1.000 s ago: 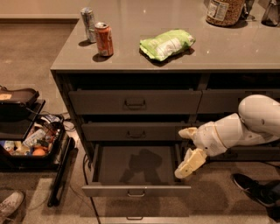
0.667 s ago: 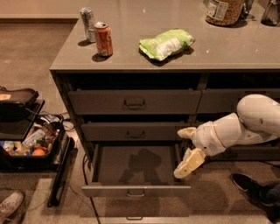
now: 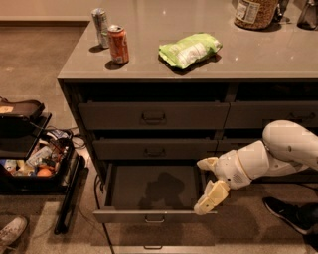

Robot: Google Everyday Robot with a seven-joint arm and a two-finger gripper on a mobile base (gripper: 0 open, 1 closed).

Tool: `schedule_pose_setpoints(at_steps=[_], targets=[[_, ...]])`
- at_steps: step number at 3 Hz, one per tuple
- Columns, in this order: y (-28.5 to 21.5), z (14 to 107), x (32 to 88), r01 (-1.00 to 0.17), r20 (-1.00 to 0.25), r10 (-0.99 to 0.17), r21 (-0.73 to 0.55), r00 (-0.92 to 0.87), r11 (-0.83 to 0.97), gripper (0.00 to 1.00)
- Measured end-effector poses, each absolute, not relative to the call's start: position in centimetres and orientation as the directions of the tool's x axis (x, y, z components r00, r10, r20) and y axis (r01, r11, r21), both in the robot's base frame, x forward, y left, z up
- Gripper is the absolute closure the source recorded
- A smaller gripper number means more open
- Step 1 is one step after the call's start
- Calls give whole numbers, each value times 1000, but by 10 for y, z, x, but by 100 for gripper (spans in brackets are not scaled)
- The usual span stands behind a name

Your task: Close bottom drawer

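The bottom drawer (image 3: 149, 216) of the left stack stands pulled far out, its dark inside empty and its flat front carrying a small metal loop handle. My gripper (image 3: 205, 180) hangs at the drawer's right side on a white arm that comes in from the right. Its fingers are open with nothing between them. The lower cream fingertip (image 3: 204, 204) sits right at the front right corner of the drawer front; whether it touches cannot be told. The upper fingertip (image 3: 205, 162) is over the drawer's right wall.
Two shut drawers (image 3: 154, 117) sit above the open one. On the counter (image 3: 278, 59) are an orange can (image 3: 118, 43), a silver can (image 3: 100, 27), a green bag (image 3: 189, 48) and a jar (image 3: 255, 11). A black crate of items (image 3: 31, 163) stands on the floor left; shoes lie at both lower corners.
The gripper has shifted a little down and to the left, bringing its lower finger to the drawer's front right corner. The drawer stays about as far out as before.
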State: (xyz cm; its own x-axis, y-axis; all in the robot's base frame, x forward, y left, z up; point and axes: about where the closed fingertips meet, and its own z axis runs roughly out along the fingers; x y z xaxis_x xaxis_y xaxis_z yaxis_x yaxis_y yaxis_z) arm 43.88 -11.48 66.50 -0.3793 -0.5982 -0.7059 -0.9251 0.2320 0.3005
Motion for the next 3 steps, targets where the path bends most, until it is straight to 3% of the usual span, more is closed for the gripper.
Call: schedule_pose_setpoints(at_steps=[3], targets=[[-93,628,427,-933,-771,-537,211,-342,290,0]])
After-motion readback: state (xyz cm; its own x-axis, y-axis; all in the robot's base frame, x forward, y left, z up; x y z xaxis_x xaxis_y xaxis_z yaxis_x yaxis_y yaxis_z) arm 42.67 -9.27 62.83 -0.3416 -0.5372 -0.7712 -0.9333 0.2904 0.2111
